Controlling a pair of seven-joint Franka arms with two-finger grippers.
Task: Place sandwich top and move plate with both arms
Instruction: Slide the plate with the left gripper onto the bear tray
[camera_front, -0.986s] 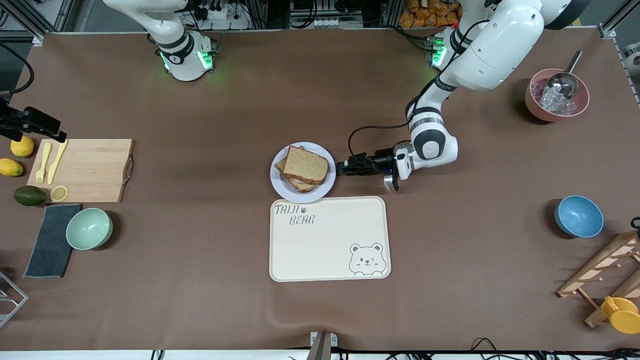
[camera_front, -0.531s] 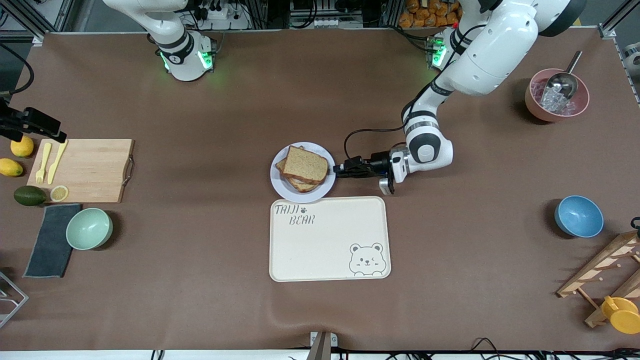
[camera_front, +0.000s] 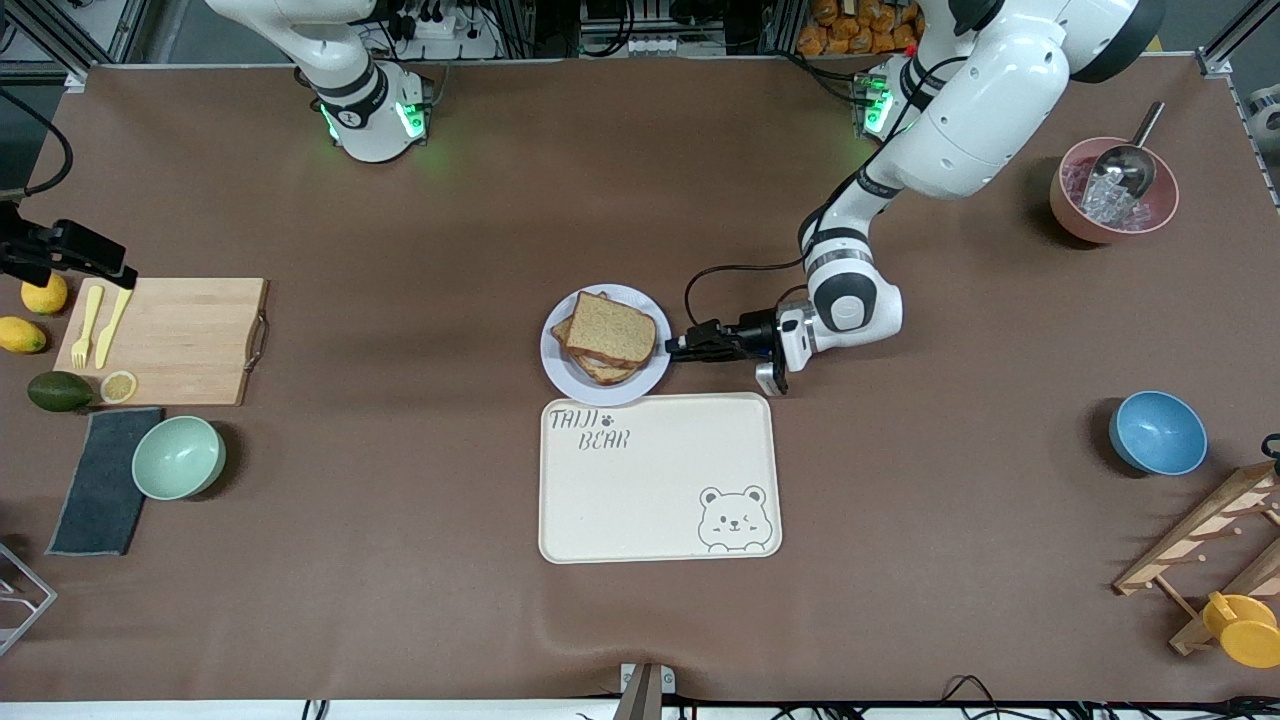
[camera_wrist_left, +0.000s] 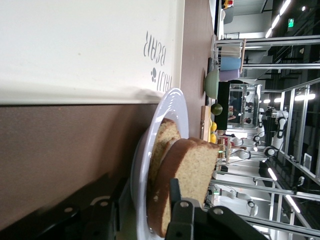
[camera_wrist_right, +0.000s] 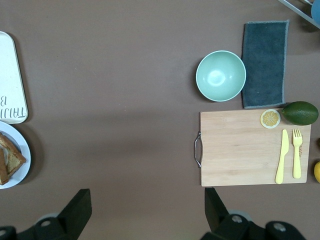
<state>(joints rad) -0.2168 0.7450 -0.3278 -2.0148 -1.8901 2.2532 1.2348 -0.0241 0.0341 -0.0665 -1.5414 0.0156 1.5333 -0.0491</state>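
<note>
At the middle of the table (camera_front: 420, 600), the sandwich top (camera_front: 611, 329) is sitting on the sandwich on the plate (camera_front: 559, 372) (just beside the bear tray (camera_front: 657, 478)). Left end effector (camera_front: 678, 346) is straddling the plate's rim, fingers not yet clenched. Right end effector (camera_wrist_right: 145, 210) is waiting released above the cutting board (camera_wrist_right: 240, 150).

Light-brown sandwich top (camera_front: 611, 330) on pale lavender-white plate (camera_front: 560, 368); cream tray (camera_front: 655, 480) with bear print.

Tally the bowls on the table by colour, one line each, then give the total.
Mint-green bowl: 1
Blue bowl: 1
Pink bowl holding a metal scoop: 1
Total: 3 bowls
</note>
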